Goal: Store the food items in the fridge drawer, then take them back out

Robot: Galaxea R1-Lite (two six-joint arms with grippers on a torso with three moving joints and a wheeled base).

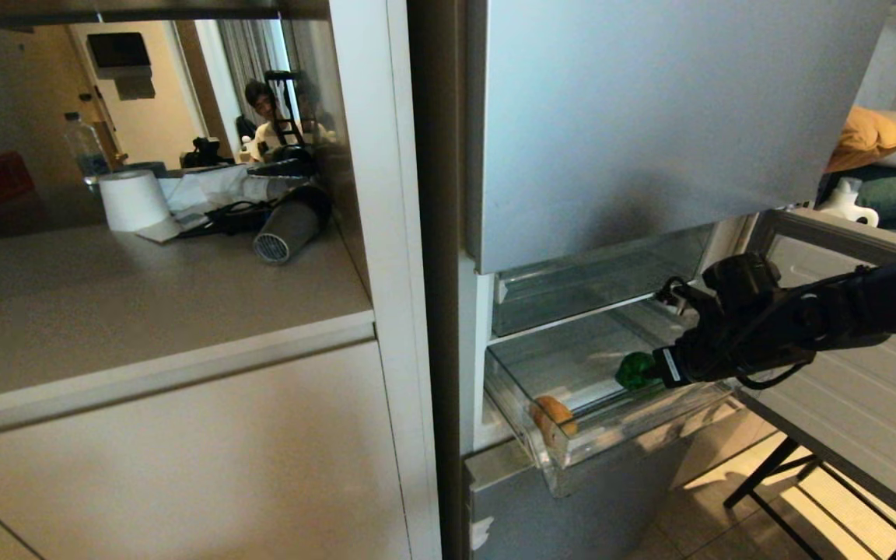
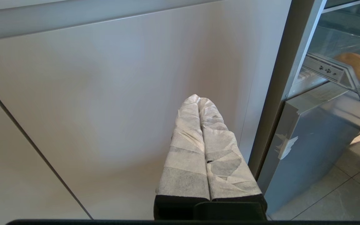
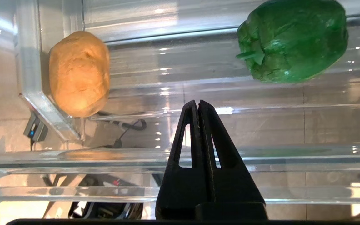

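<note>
The wide, shallow, clear plastic fridge drawer stands pulled out from the silver-grey fridge, below a second clear bin that sits pushed in. Inside the drawer, the roundish tan-yellow potato lies at about eight o'clock, tucked into the front corner against the transparent front wall, and the glossy green bell pepper lies on its side at about three o'clock, well apart from the potato. The black right gripper reaches in over the drawer from the right, its fingers pressed together with nothing between them, the tips hanging above the drawer floor between the two foods and touching neither. The left gripper, wrapped in white tape, is also closed and empty, parked low in front of the pale cabinet door beside the fridge.
</note>
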